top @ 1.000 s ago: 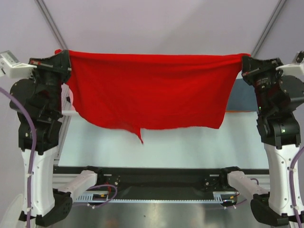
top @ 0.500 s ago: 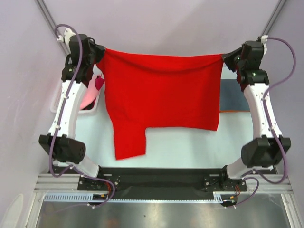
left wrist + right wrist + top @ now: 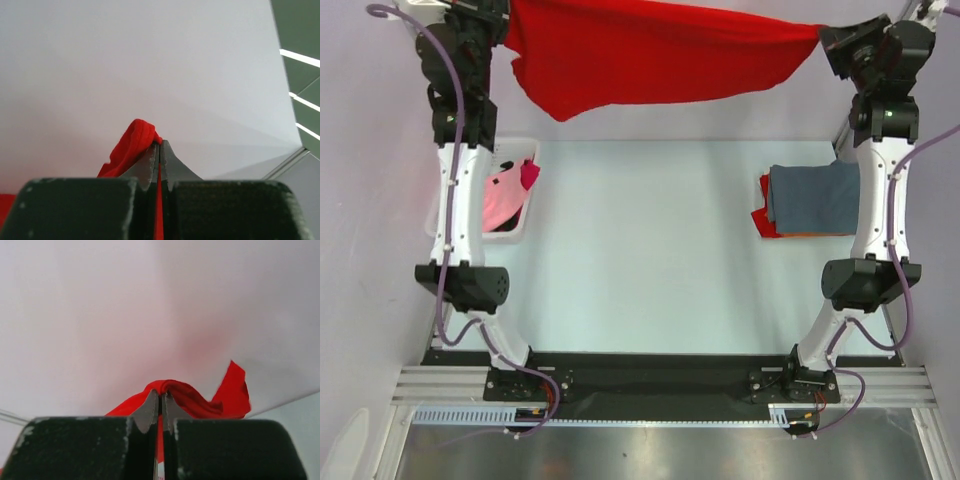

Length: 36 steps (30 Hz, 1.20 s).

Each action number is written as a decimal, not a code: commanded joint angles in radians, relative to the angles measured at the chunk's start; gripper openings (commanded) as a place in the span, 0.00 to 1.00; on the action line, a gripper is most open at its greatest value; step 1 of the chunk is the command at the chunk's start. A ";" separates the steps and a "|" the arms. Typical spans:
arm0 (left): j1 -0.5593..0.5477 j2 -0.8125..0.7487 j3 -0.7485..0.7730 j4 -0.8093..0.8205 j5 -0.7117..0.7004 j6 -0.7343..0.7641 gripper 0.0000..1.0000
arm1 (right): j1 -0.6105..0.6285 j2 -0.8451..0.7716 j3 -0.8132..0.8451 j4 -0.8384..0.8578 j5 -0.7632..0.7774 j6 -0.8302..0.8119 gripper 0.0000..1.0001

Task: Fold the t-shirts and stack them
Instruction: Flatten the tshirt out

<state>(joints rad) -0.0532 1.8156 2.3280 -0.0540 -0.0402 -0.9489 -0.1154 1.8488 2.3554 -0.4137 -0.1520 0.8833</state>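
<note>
Moved: both arms have swung up and back since a sec ago. The red shirt (image 3: 650,55) is now stretched high at the far wall, well above the table (image 3: 650,260), and no longer hangs mid-view.
L gripper (image 3: 160,145): top left in overhead view. Fingers clenched on a bunched corner of the red shirt; cloth pokes past the tips and fills the slit between them.
Basket (image 3: 515,143): left edge of table, beside L arm, w/ pink shirt (image 3: 498,198) and magenta shirt (image 3: 530,175) inside.
Red shirt: spans gripper to gripper. Top edge near taut w/ slight sag; lower edge droops most toward the left.
R side of table: grey-blue shirt (image 3: 810,195) folded on top of lower shirts (image 3: 762,218) — red and orange edges show beneath.
R gripper (image 3: 160,392): top right. Fingers pinched tight on the shirt's other corner, fabric bunched over the tips.
</note>
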 commanded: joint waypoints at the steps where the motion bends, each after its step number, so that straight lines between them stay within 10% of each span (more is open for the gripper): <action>1: 0.023 0.090 -0.115 0.089 0.058 0.041 0.00 | -0.018 0.067 -0.177 0.073 -0.127 0.020 0.00; 10: 0.023 -0.304 -1.108 0.462 -0.041 0.042 0.00 | -0.003 -0.063 -0.861 0.396 -0.222 0.052 0.00; 24: 0.023 -0.789 -1.736 0.263 -0.067 0.012 0.00 | 0.048 -0.412 -1.655 0.578 -0.107 0.017 0.00; 36: 0.023 -1.225 -2.139 -0.058 -0.046 -0.039 0.04 | 0.088 -0.781 -1.946 0.393 0.141 0.011 0.00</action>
<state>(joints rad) -0.0387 0.6701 0.2527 -0.0006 -0.0757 -0.9466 -0.0387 1.1183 0.4320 0.0669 -0.1390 0.8810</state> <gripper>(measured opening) 0.021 0.018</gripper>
